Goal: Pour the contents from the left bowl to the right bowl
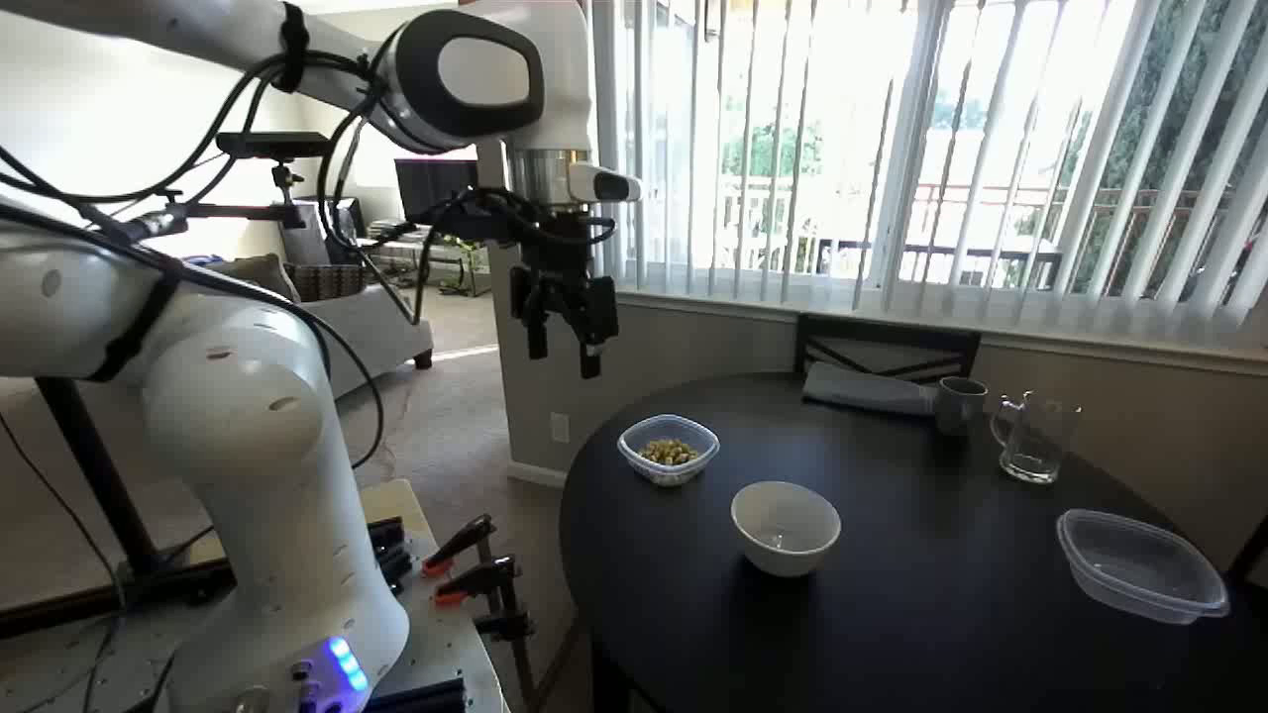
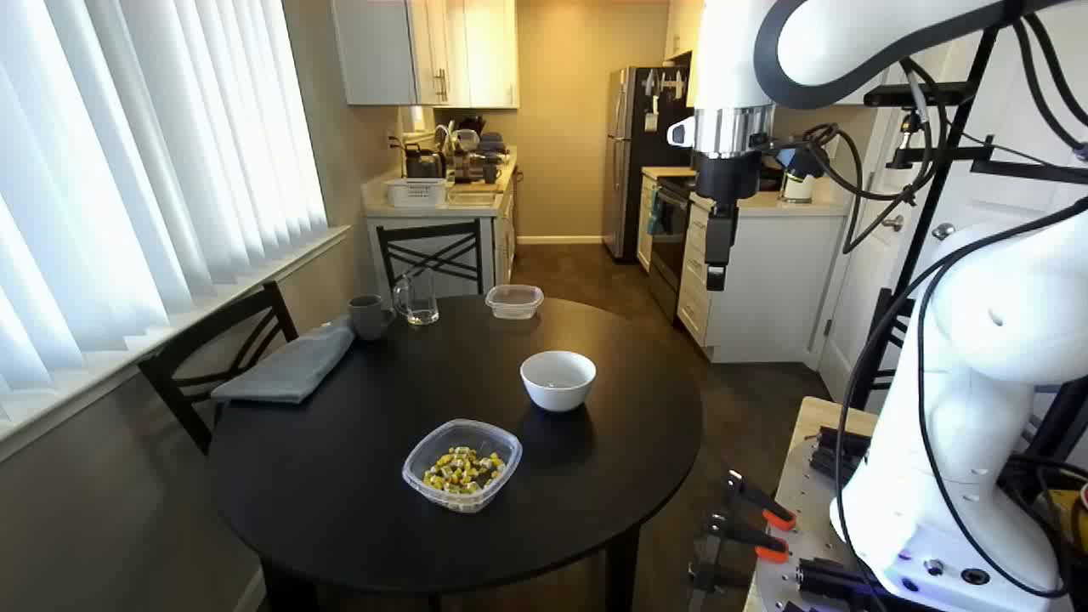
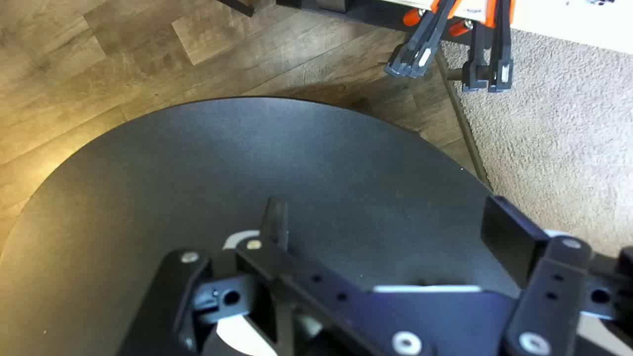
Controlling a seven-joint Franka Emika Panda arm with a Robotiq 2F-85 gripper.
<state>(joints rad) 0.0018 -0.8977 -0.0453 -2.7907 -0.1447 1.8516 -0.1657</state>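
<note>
The left bowl, small and clear with a rounded-square rim, stands upright on the table in both exterior views (image 1: 670, 479) (image 2: 495, 437). The contents, a little heap of tan-yellow bits (image 1: 669, 453) (image 2: 463, 469), lie in it. The right bowl, round and white, stands beside it and looks empty (image 1: 786, 561) (image 2: 557, 395). My gripper (image 1: 565, 356) is open and empty, high above the table's edge and apart from both bowls; it also shows side-on (image 2: 718, 276). In the wrist view its fingers (image 3: 395, 230) are wide apart over bare tabletop. Pale edges show behind them; I cannot tell which bowl they belong to.
A larger flat clear container (image 1: 1139, 569), a glass mug (image 1: 1035, 441), a grey mug (image 1: 959, 406) and a folded grey cloth (image 1: 867, 389) are on the round dark table (image 1: 892, 634). Black-and-orange clamps (image 3: 420, 49) stick out from the robot's stand near the table. Chairs stand around.
</note>
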